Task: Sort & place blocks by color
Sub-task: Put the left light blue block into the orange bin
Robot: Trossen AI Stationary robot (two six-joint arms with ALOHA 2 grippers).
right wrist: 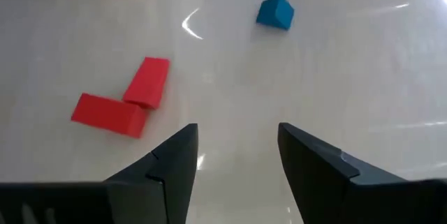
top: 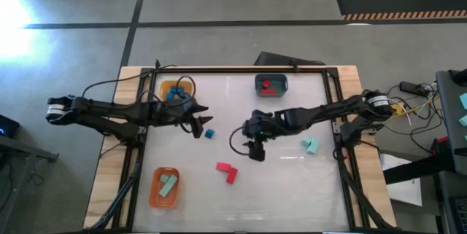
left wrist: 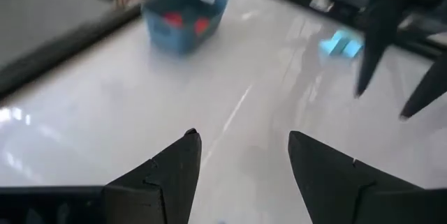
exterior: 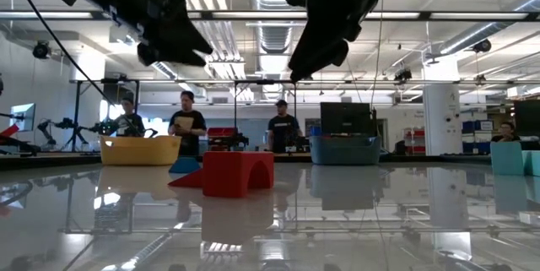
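A blue block (top: 209,133) (right wrist: 275,12) lies on the white table just right of my left gripper (top: 199,126), which hangs open above the table and holds nothing. Two red blocks (top: 227,170) (right wrist: 124,100) lie touching in an L near the table's middle front. My right gripper (top: 256,151) (right wrist: 234,147) hovers open at the table's middle, to the right of the blue block and the red pair. Mint blocks (top: 311,145) (left wrist: 341,45) lie to the right. Blue blocks sit in the yellow tray (top: 175,92), mint ones in the orange tray (top: 165,187), red ones in the teal-grey tray (top: 271,84) (left wrist: 184,16).
The table is ringed by a dark frame (top: 337,117). The three trays stand at the far left, far middle and near left. Bare table lies at the near right. People stand in the room (exterior: 187,127) beyond the far edge.
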